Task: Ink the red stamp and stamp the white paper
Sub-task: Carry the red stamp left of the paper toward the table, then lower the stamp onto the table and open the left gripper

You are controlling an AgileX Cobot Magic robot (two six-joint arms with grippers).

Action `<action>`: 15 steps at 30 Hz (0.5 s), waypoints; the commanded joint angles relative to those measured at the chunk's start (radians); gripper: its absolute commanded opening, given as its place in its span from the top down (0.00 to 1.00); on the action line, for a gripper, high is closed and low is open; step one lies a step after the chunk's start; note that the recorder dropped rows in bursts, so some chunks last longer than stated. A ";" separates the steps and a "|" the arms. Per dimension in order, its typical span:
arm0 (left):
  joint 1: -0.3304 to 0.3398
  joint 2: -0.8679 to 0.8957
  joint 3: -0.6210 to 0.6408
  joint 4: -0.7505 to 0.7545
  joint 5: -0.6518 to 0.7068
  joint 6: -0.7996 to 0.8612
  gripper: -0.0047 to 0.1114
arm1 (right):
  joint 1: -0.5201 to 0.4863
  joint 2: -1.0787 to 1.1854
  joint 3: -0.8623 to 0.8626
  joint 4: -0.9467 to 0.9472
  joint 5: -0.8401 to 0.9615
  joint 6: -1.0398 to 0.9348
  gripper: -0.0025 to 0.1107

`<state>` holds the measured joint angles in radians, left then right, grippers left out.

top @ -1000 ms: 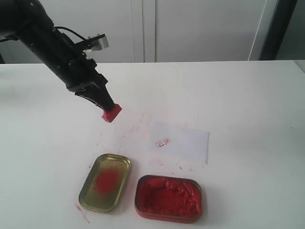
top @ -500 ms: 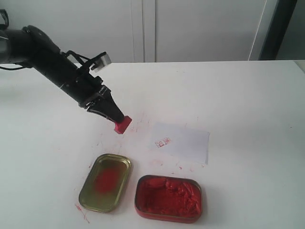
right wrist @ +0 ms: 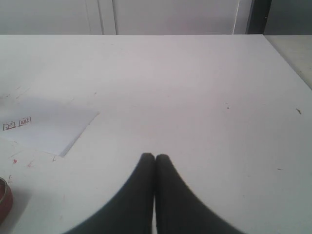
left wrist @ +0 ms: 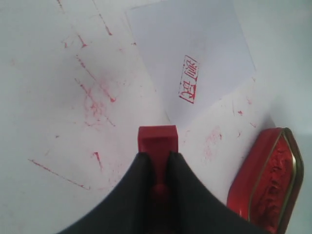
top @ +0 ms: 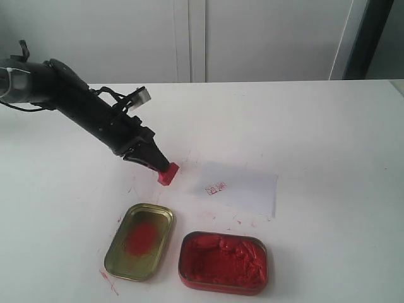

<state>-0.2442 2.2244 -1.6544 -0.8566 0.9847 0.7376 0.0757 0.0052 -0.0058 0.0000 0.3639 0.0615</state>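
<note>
The left arm has dropped lower and reached further right than a second ago. It has brought the stamp [top: 168,174] [left wrist: 157,139] down close to the surface [top: 328,139], just beside the left edge of the paper [top: 246,189] [left wrist: 209,39]. The arm slants low from the left, with the left tool [top: 163,169] [left wrist: 157,155] clenched on the stamp's handle. The right tool [right wrist: 155,158] is pinched together, empty, apart from the paper.
</note>
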 commanded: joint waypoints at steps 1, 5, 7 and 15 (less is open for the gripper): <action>0.003 0.014 0.003 -0.022 0.002 0.003 0.96 | -0.007 -0.005 0.006 0.000 -0.015 0.002 0.98; 0.003 0.019 0.003 -0.021 0.004 0.003 0.96 | -0.007 -0.005 0.006 0.000 -0.015 0.002 0.98; 0.003 0.019 0.003 -0.021 0.004 -0.002 0.96 | -0.007 -0.005 0.006 0.000 -0.015 0.002 0.98; 0.003 0.019 0.003 -0.021 0.002 -0.004 0.77 | -0.007 -0.005 0.006 0.000 -0.015 0.002 0.98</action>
<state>-0.2442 2.2471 -1.6544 -0.8586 0.9729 0.7376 0.0757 0.0052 -0.0058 0.0000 0.3639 0.0615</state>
